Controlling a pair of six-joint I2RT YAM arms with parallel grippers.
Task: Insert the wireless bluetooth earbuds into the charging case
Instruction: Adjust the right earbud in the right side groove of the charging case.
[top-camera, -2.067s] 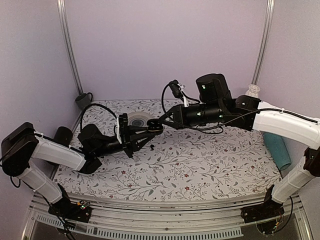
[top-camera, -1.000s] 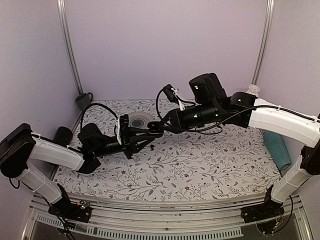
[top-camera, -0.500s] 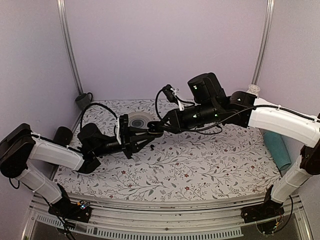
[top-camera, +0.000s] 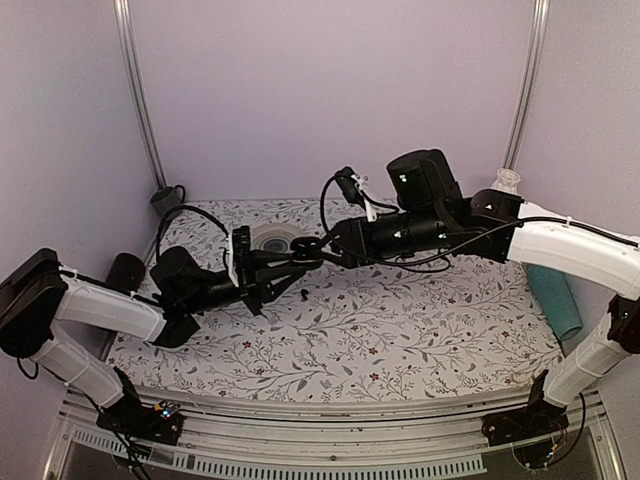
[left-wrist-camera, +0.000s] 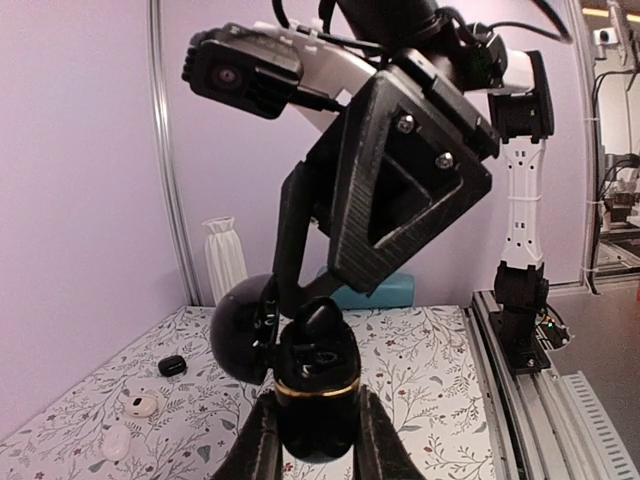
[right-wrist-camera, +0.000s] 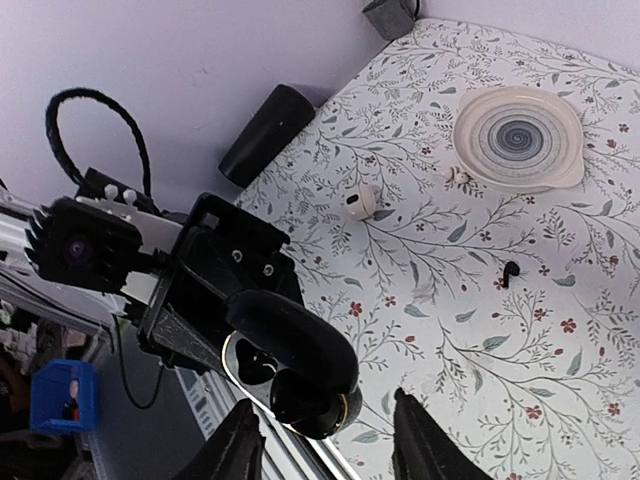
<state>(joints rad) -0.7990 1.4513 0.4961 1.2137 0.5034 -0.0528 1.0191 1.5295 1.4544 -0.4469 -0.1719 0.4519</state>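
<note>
My left gripper (left-wrist-camera: 316, 420) is shut on the charging case (left-wrist-camera: 315, 405), a glossy black case with a gold rim, held upright off the table with its lid (left-wrist-camera: 240, 340) swung open. One black earbud (left-wrist-camera: 322, 322) sits in a slot of the case and sticks up a little; in the right wrist view that earbud (right-wrist-camera: 302, 392) fills one slot and the other slot (right-wrist-camera: 247, 358) looks empty. My right gripper (right-wrist-camera: 325, 440) hangs open just above the case (right-wrist-camera: 335, 410), fingers astride it and holding nothing. A second earbud (right-wrist-camera: 511, 271) lies on the flowered cloth. From the top, both grippers (top-camera: 300, 264) (top-camera: 316, 248) meet at centre left.
A white ribbed disc (right-wrist-camera: 518, 138) lies at the back, with a small white oval case (right-wrist-camera: 360, 202) near it. A black cylinder (right-wrist-camera: 265, 135) rests by the left wall, and a small black lump (left-wrist-camera: 172, 366) lies on the cloth. A teal roll (top-camera: 555, 300) and a white vase (top-camera: 505, 182) stand at the right.
My right gripper has opened and stayed nearly in place, leaving the earbud in the case. The left gripper still holds the case in the same place.
</note>
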